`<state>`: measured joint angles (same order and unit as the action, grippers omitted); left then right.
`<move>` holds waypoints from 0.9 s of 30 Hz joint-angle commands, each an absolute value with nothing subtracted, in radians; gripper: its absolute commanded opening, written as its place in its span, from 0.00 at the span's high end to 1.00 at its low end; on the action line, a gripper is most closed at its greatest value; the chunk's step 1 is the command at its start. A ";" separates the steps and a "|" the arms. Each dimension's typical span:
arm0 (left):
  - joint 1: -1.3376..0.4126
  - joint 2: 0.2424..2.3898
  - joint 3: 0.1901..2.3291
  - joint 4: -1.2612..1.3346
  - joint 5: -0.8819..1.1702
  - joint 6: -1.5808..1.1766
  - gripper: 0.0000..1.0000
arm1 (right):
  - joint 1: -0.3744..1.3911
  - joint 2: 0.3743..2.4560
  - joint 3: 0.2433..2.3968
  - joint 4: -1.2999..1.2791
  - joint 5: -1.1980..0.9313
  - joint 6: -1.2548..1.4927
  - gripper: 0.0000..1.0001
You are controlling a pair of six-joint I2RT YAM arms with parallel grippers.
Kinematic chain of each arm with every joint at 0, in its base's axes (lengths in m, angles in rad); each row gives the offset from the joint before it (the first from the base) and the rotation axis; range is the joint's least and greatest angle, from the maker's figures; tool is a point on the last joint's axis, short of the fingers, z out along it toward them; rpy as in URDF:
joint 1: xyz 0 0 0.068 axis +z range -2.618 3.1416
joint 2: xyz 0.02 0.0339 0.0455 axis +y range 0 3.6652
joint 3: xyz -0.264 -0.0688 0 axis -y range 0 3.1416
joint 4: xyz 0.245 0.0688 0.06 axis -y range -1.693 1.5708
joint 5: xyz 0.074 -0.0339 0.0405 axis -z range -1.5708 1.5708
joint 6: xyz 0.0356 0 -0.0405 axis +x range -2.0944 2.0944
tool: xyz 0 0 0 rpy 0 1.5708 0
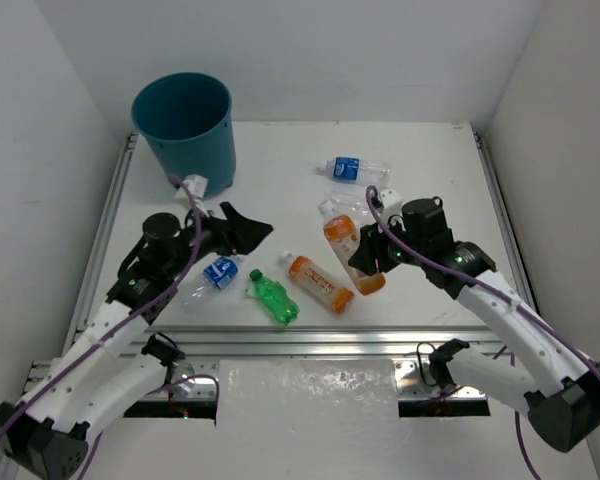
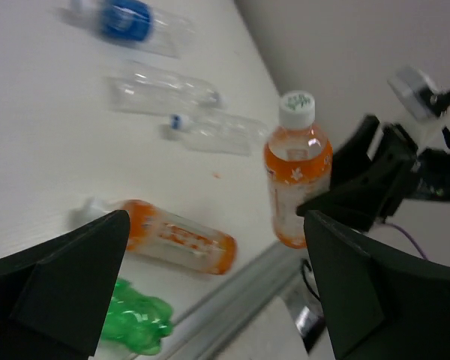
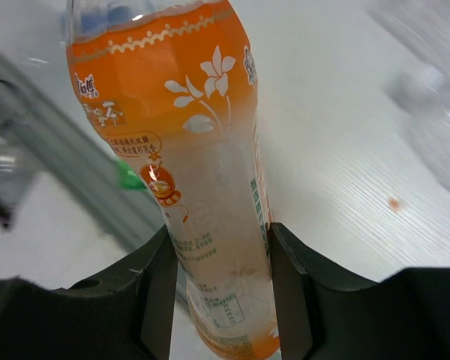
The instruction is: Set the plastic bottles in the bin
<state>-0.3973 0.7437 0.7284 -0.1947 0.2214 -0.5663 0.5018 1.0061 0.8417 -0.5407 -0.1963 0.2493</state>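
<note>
The right hand (image 1: pixel 368 258) grips an orange-labelled plastic bottle (image 1: pixel 340 238) well right of the round teal plastic bin (image 1: pixel 195 150); the left hand (image 1: pixel 242 228) gapes empty near that bin's front.

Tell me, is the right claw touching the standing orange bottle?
Touching. The right wrist view shows the right claw pressed against both sides of the orange bottle, with no gap.
</note>
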 commanded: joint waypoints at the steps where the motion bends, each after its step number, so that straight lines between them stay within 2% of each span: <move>1: -0.472 0.819 0.713 0.190 0.514 -0.701 0.00 | 0.511 0.957 0.874 -0.332 -0.530 0.388 0.76; 7: -0.698 0.989 0.916 0.075 0.333 -0.569 0.00 | 0.511 0.937 0.885 -0.175 -0.760 0.502 0.76; 12: -0.788 1.074 0.983 0.060 0.345 -0.540 0.01 | 0.512 0.937 0.910 -0.196 -0.825 0.494 0.75; 14: -0.804 1.084 0.976 0.098 0.353 -0.546 0.06 | 0.515 0.936 0.920 -0.230 -0.833 0.473 0.75; 15: -0.805 1.091 0.977 0.106 0.356 -0.549 0.11 | 0.515 0.933 0.923 -0.241 -0.834 0.465 0.75; 16: -0.807 1.092 0.985 0.100 0.351 -0.549 0.21 | 0.515 0.927 0.926 -0.261 -0.833 0.456 0.75; 17: -0.807 1.097 0.994 0.088 0.344 -0.545 0.50 | 0.515 0.920 0.928 -0.268 -0.816 0.442 0.75; 19: -0.807 1.104 1.024 0.033 0.305 -0.535 0.80 | 0.515 0.902 0.931 -0.301 -0.775 0.427 0.73; 20: -0.807 1.106 1.034 0.014 0.272 -0.531 0.86 | 0.514 0.899 0.933 -0.310 -0.761 0.416 0.71; 22: -0.807 1.098 1.064 -0.056 0.220 -0.523 0.97 | 0.514 0.882 0.933 -0.336 -0.721 0.422 0.56; 23: -0.807 1.094 1.078 -0.078 0.133 -0.520 0.98 | 0.514 0.874 0.930 -0.347 -0.639 0.423 0.19; 24: -0.807 1.091 1.097 -0.110 0.054 -0.515 0.98 | 0.514 0.864 0.928 -0.379 -0.585 0.423 0.01; 25: -0.801 1.097 1.176 -0.244 -0.057 -0.525 0.98 | 0.514 0.833 0.927 -0.405 -0.522 0.423 0.01; 26: -0.790 1.115 1.236 -0.334 -0.313 -0.543 0.98 | 0.514 0.815 0.925 -0.434 -0.379 0.417 0.01; 27: -0.767 1.159 1.356 -0.468 -0.416 -0.552 0.99 | 0.514 0.792 0.922 -0.487 -0.308 0.413 0.01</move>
<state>-0.8059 1.1259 1.1275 -0.2050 0.0456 -0.5465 0.5129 0.8482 0.8890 -0.3859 -0.5739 0.4324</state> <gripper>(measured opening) 0.472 0.986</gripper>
